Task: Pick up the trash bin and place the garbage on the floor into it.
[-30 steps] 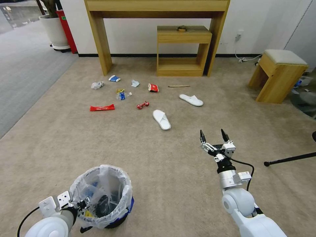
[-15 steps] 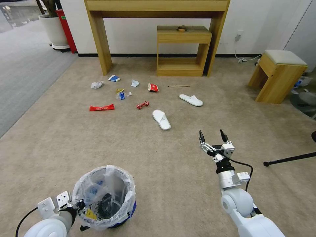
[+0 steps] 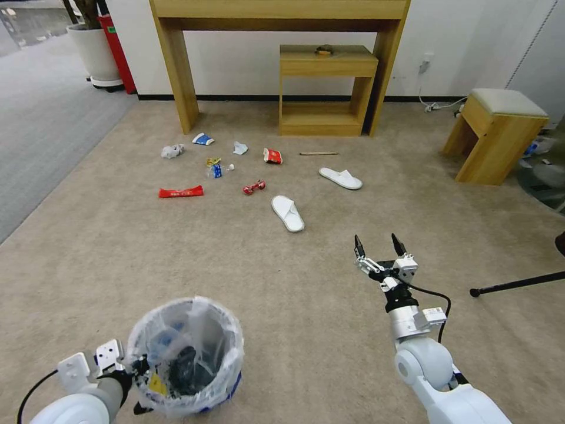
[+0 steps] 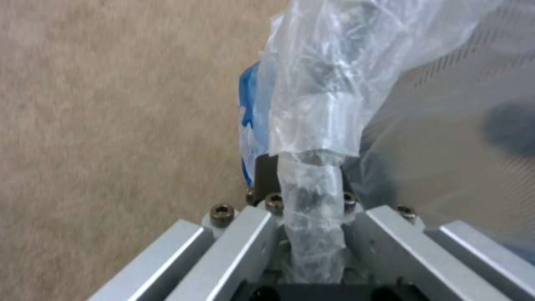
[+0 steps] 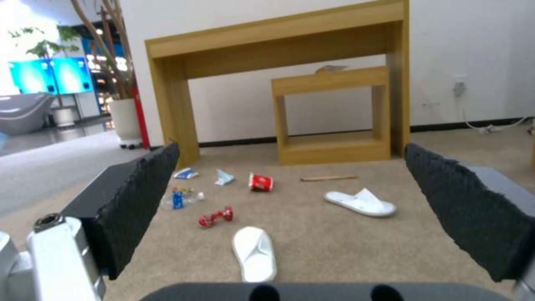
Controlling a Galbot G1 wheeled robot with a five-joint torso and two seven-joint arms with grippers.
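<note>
The trash bin (image 3: 187,354), blue with a crinkled clear liner, is at the near left, and my left gripper (image 3: 136,370) is shut on its rim. In the left wrist view the bag-covered rim of the trash bin (image 4: 312,138) runs between the jaws. My right gripper (image 3: 379,247) hovers open and holds nothing above the floor (image 3: 306,306). Ahead lies the garbage: two white slippers (image 3: 287,212) (image 3: 340,178), a red wrapper (image 3: 180,192), a crumpled red piece (image 3: 253,187), a small bottle (image 3: 216,171) and a wooden stick (image 3: 319,153). The near slipper (image 5: 255,253) lies ahead of my right gripper (image 5: 290,146).
A wooden console table (image 3: 176,70) with a small shelf unit (image 3: 325,88) stands at the wall. A padded stool (image 3: 499,132) is at the right, and a black pole (image 3: 518,284) lies on the carpet. A white planter (image 3: 94,53) and grey carpet (image 3: 41,129) are at the left.
The left gripper and the bin have slid slightly toward the bottom edge of the head view. The right gripper stays open and has barely shifted. The litter lies as before.
</note>
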